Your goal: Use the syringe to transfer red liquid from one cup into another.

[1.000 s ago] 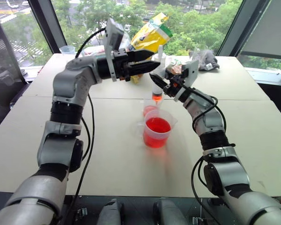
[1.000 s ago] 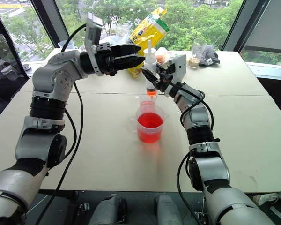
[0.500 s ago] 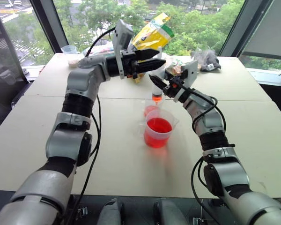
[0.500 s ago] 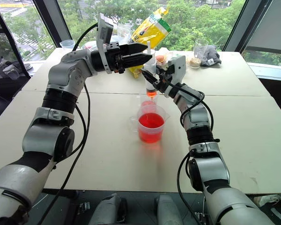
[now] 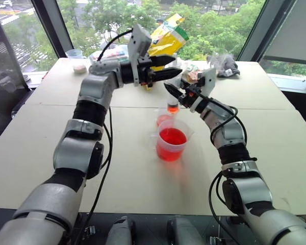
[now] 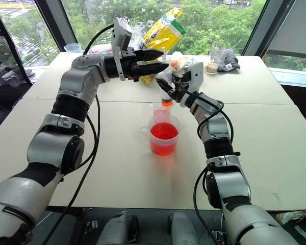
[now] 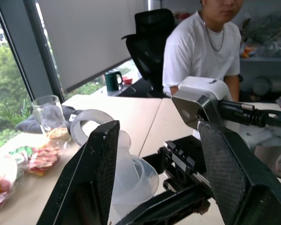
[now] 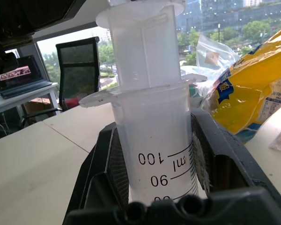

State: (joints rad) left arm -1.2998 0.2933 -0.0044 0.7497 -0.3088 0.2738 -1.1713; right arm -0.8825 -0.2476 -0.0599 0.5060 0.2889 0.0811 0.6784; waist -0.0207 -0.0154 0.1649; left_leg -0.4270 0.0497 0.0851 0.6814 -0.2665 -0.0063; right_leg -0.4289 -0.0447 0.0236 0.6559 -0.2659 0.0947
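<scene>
My right gripper [image 5: 172, 91] is shut on the barrel of the clear syringe [image 8: 152, 140], which it holds upright. The syringe's orange tip [image 5: 172, 107] hangs just above the narrower clear cup [image 5: 163, 120], which shows a little red. In front of that cup stands the wider spouted cup [image 5: 172, 143], holding the bright red liquid [image 6: 163, 131]. My left gripper [image 6: 166, 57] reaches in level from the left. It is open, with its fingers [image 7: 100, 164] just beside the white plunger head [image 7: 86, 125].
A yellow bag [image 5: 166, 38], snack packets [image 7: 37, 157] and a glass with grains [image 6: 212, 55] stand at the back of the table. A dark cloth [image 5: 227, 66] lies back right, and a small cup [image 5: 74, 54] back left. A person [image 7: 201, 42] sits beyond the table.
My left arm has swung to the right, bringing its open fingers close to the plunger head. The right gripper and the syringe have kept still.
</scene>
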